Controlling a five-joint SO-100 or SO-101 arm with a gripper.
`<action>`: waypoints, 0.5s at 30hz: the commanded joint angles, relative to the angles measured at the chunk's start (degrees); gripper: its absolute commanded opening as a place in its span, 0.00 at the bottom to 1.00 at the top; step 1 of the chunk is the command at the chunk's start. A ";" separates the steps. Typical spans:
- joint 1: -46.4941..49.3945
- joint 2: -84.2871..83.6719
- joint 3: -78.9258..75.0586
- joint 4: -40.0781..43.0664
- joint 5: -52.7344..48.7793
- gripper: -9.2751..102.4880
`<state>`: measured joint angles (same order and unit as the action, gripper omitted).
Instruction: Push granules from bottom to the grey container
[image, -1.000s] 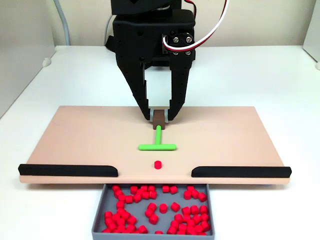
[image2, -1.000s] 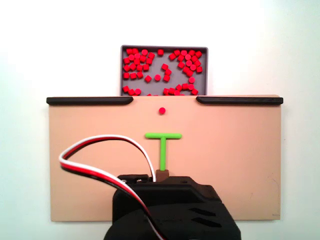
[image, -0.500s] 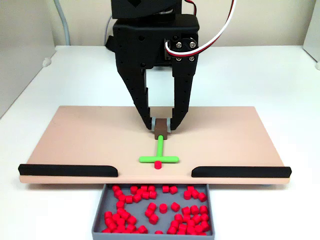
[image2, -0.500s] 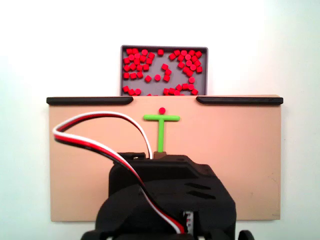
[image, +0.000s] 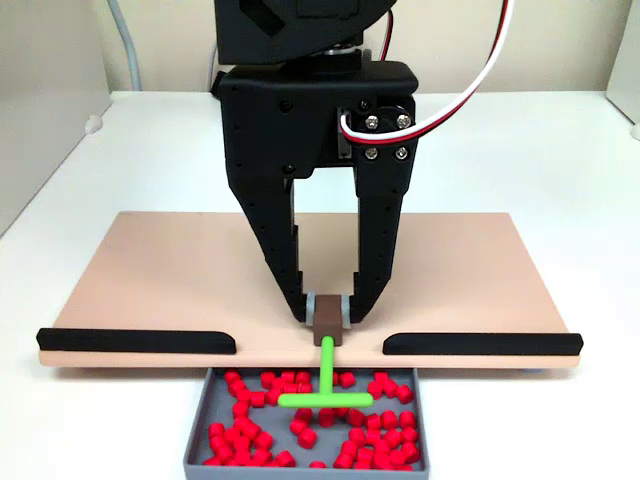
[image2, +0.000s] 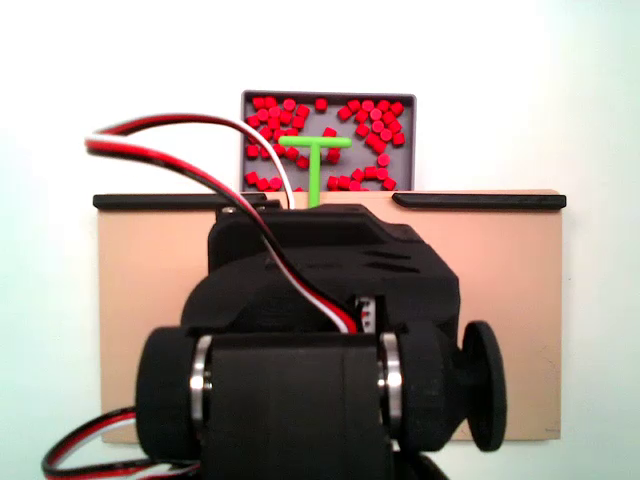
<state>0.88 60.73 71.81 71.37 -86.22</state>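
Over the near edge of the tan board, as the front-facing fixed view shows it, the black gripper hangs with its two fingers pinching the small brown block at the end of the green T-shaped tool. The fingers stand just at the gap between the two black strips, right on the board's lip. From the brown block the tool's green stem runs out past the board's edge, and its crossbar lies across the grey container, among the granules.

The grey container sits tight against the board's edge, centred on the gap, and it is much narrower than the board. Red granules are scattered over its floor in a loose layer, thicker towards both side walls and thinner in the middle where the crossbar lies.

From the fixed view behind the arm, the arm's bulky black body covers the middle of the board, and a red, white and black cable arcs up over the left. Beyond it the grey container shows at the far side, the granules spread inside, with the green T-shaped tool reaching into it, crossbar farthest out. Everything stands on a white table.
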 joint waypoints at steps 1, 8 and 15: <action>-0.26 -1.58 -0.97 0.26 -0.62 0.08; 0.26 1.93 -0.97 0.53 -1.14 0.08; 0.62 5.80 -0.97 3.60 -1.41 0.08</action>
<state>1.23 63.37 71.72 73.83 -87.19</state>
